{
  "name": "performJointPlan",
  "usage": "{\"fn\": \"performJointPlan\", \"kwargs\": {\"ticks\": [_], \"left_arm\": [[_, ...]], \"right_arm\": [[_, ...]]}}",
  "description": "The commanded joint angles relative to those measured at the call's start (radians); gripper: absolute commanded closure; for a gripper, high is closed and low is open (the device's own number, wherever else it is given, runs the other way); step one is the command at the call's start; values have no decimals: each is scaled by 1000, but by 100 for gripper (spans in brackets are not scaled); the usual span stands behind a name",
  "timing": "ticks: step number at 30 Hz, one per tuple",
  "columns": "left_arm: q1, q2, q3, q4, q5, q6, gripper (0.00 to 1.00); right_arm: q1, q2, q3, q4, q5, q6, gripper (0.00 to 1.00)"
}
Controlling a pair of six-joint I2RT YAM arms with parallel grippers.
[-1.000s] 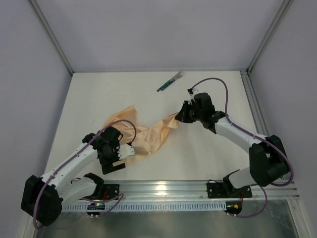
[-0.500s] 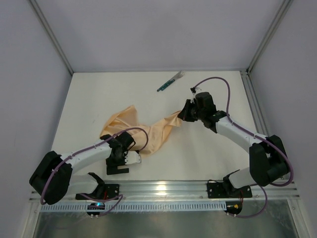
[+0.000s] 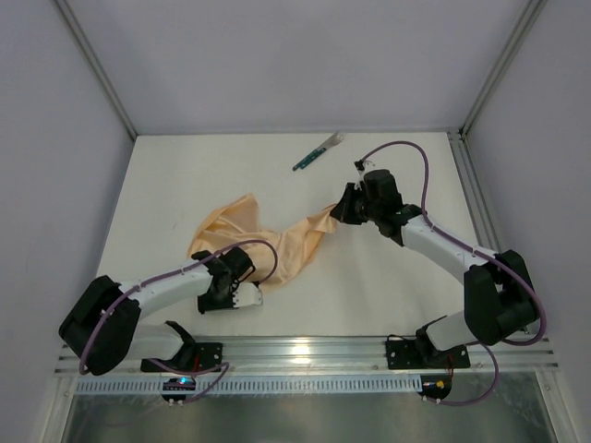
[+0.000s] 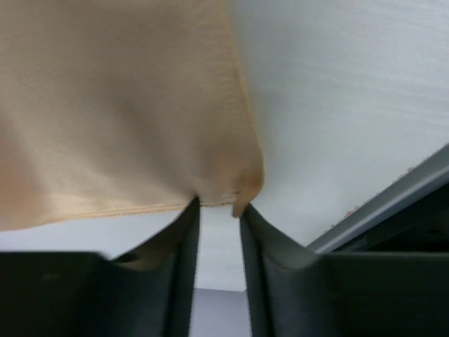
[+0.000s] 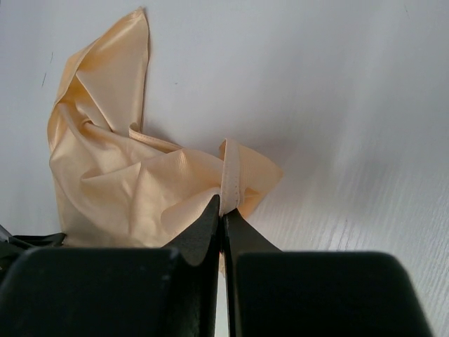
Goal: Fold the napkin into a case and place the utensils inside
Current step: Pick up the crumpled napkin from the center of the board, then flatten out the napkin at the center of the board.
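Left claw: Your left gripper (image 3: 242, 297) sits at the napkin's 7 o'clock corner. In the wrist view its jaws stand narrowly apart, with the hemmed corner lying across their tips. You cannot tell whether the cloth is pinched.
Left claw, advice: Close fully on the hem only. Press the jaws tight on that edge, because thin cloth will likely slip from a loose bite.
Napkin: The napkin (image 3: 277, 245) lies crumpled and twisted mid-table (image 3: 185, 175), running from 7 o'clock to 2 o'clock between your two claws. No case is formed, so you are at the spreading step.
Napkin, advice: Draw the two held corners apart, low over the table, until the twist falls out and the cloth lies flat. Pull evenly, since a jerk could tear one corner loose.
Utensils: The utensils (image 3: 318, 152) lie at 12 o'clock, well apart from the cloth. Steer clear of them while you spread.
Right claw: Your right gripper (image 3: 340, 210) is clamped on the napkin's 2 o'clock corner, with the hem squeezed between closed jaws.
Right claw, advice: Hold this grip and let it anchor the stretch.
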Motion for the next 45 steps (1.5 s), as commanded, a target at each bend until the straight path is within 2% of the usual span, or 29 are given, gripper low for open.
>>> {"fn": "performJointPlan", "kwargs": {"ticks": [1, 2, 3, 7, 9, 14, 16, 18, 23, 28, 33, 35, 38, 42, 45], "left_arm": [[3, -16, -4, 224, 94, -3, 79], [3, -29, 12, 230, 105, -11, 92], [6, -38, 22, 233, 111, -25, 100], [33, -126, 99, 223, 145, -85, 100], [90, -178, 180, 201, 183, -100, 100], [228, -293, 465, -27, 217, -119, 100], [269, -345, 603, -125, 176, -108, 100], [276, -380, 724, -172, 121, -94, 100], [276, -479, 892, -261, 117, -95, 100], [276, -483, 984, -293, 131, -117, 100], [276, -464, 1229, -324, 105, -157, 100], [276, -450, 1271, -313, 73, -172, 100], [276, -418, 1248, -266, 31, -181, 100], [276, -343, 1158, -121, -83, -171, 100], [280, -280, 1142, -19, -111, -164, 100]], "right_arm": [[-6, 8, 40, 34, 11, -8, 96], [-5, 8, 42, 31, 11, -8, 96], [-5, 8, 43, 26, 9, -9, 96], [-5, -39, 74, -23, 16, -34, 96], [-6, -76, 109, -75, 28, -51, 96], [-14, -275, 230, -211, 43, -134, 96], [-14, -340, 287, -286, 69, -161, 96], [-14, -432, 327, -354, 69, -175, 96], [-16, -568, 450, -475, 32, -172, 96], [-14, -608, 548, -553, -53, -155, 96], [-14, -651, 646, -646, -80, -175, 96], [-14, -665, 655, -656, -61, -180, 96], [-14, -630, 616, -615, -52, -158, 96], [-16, -475, 620, -571, -20, -154, 96], [-43, -343, 628, -479, -14, -132, 96]]}}
